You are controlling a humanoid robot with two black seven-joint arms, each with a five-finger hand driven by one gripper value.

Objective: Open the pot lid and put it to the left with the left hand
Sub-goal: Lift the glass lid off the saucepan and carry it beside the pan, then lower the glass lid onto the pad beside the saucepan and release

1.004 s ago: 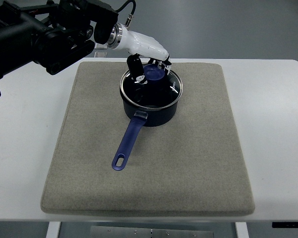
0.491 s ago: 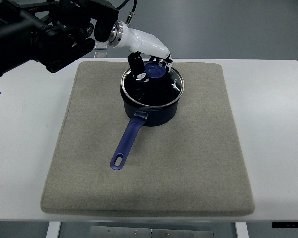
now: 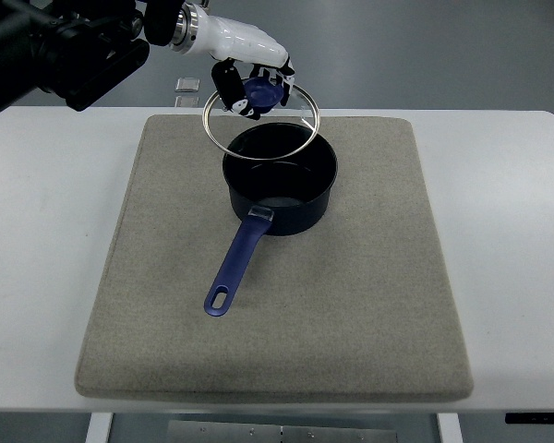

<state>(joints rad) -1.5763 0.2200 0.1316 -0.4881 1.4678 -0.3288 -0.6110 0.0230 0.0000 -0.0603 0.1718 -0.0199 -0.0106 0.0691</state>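
Now the left hand [image 3: 249,78] grips the lid [image 3: 261,118] by its knob above the pot [image 3: 279,189], over a grey mat [image 3: 369,295] on a white table [image 3: 508,240].

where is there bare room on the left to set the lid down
The mat is bare left of the pot, from its handle to the mat's left edge. Crowded only at the pot, where the left hand holds the lid.

The left arm reaches in from the upper left, its white robot hand [image 3: 251,78] raised, fingers curled closed in a grasp.
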